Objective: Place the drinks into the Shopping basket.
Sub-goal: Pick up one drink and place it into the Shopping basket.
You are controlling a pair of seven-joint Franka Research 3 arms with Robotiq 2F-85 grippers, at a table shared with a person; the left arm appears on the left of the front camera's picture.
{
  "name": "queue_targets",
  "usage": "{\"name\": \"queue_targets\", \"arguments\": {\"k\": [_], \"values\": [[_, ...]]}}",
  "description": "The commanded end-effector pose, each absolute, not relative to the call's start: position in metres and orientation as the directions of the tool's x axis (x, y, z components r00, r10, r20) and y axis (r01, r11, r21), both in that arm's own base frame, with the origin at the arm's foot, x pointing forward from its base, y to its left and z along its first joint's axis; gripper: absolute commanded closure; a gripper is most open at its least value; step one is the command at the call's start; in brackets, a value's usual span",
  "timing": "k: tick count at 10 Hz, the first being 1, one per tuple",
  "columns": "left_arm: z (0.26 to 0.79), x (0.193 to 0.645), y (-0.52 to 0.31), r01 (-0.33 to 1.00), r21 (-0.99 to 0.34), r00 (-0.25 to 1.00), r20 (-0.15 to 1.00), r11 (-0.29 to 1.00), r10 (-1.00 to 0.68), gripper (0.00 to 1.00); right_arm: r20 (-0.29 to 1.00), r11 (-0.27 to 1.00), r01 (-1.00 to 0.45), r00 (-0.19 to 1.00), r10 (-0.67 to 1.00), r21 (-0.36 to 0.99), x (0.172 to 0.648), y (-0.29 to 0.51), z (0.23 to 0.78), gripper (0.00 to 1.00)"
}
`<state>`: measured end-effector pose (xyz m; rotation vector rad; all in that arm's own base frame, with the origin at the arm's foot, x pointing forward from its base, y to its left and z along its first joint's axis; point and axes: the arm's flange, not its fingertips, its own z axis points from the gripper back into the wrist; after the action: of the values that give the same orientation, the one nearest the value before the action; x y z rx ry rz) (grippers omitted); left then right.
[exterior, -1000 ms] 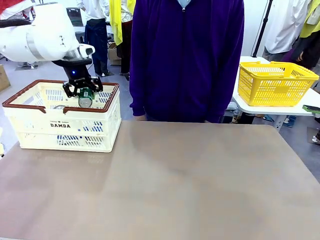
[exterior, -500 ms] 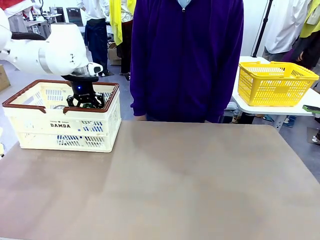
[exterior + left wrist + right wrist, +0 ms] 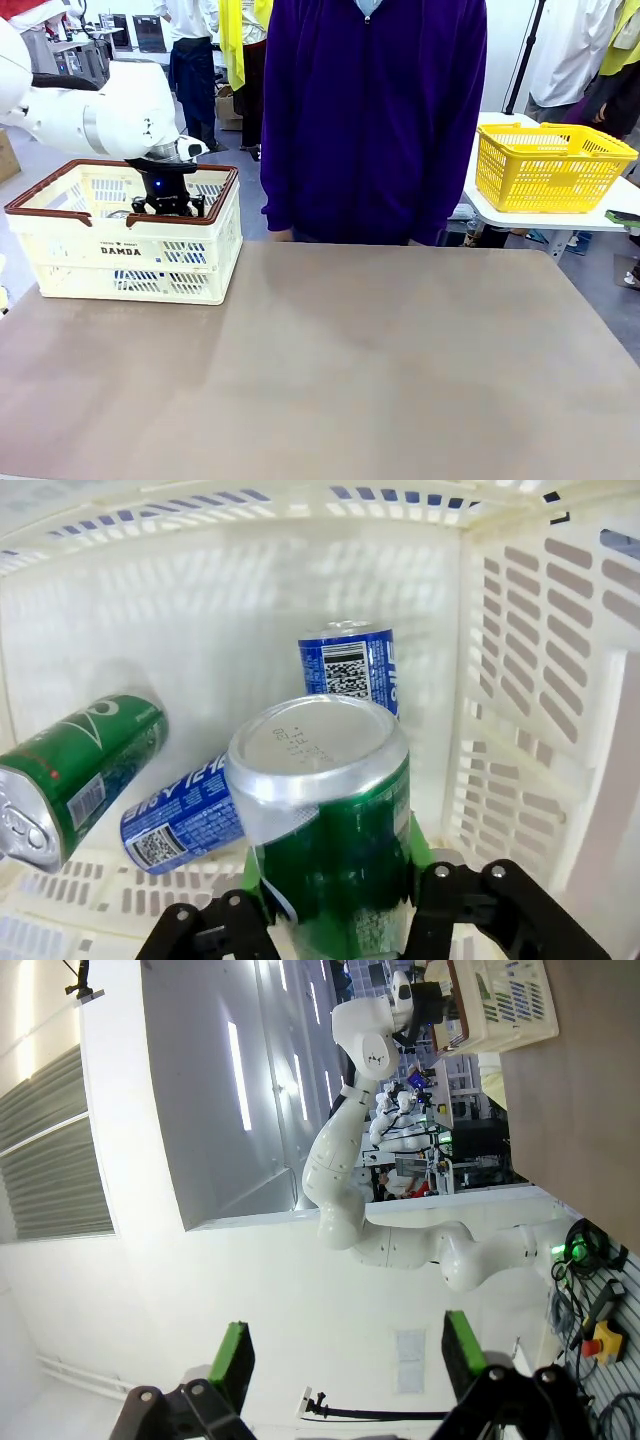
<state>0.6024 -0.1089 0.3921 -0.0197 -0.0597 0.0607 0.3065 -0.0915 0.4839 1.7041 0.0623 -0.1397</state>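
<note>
In the front view my left gripper reaches down into the cream Shopping basket with the brown rim, at the table's far left. The left wrist view shows a green can standing upright between my left gripper's green pads, which lie against its sides, low inside the basket's slotted walls. Three more drinks lie on the basket floor: a green can at the left, a blue can beside it and another blue can behind. My right gripper is open and holds nothing.
A person in a purple top stands at the table's far edge. A yellow mesh basket sits on a separate white table at the right. The brown tabletop stretches wide to the right of the Shopping basket.
My left gripper has gone down with the green can from above the basket's rim to deep inside the basket. The right arm has not moved.
</note>
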Motion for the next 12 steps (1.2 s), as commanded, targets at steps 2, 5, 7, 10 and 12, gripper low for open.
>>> {"name": "queue_targets", "arguments": {"k": [2, 5, 7, 10, 12], "values": [[0.398, 0.61, -0.109, -0.057, 0.012, 0.996, 0.07, 0.998, 0.056, 0.0, -0.137, -0.128, 0.133, 0.99, -0.027, 0.983, 0.305, -0.093, 0.488, 0.0], [0.413, 0.608, -0.101, -0.076, 0.012, 0.992, 0.104, 0.997, 0.075, 0.0, -0.137, -0.128, 0.133, 0.99, -0.027, 0.983, 0.305, -0.093, 0.488, 0.0], [0.45, 0.607, -0.089, -0.043, -0.029, 0.991, 0.122, 0.999, 0.046, 0.0, -0.137, -0.128, 0.133, 0.99, -0.027, 0.983, 0.305, -0.093, 0.488, 0.0], [0.569, 0.573, -0.038, 0.053, -0.273, 0.998, 0.056, 0.961, -0.04, 0.0, -0.137, -0.128, 0.133, 0.99, -0.027, 0.983, 0.305, -0.093, 0.488, 0.0], [0.61, 0.507, 0.023, 0.199, -0.577, 0.979, 0.087, 0.793, -0.182, 0.0, -0.137, -0.128, 0.133, 0.99, -0.027, 0.983, 0.305, -0.093, 0.488, 0.0]]}}
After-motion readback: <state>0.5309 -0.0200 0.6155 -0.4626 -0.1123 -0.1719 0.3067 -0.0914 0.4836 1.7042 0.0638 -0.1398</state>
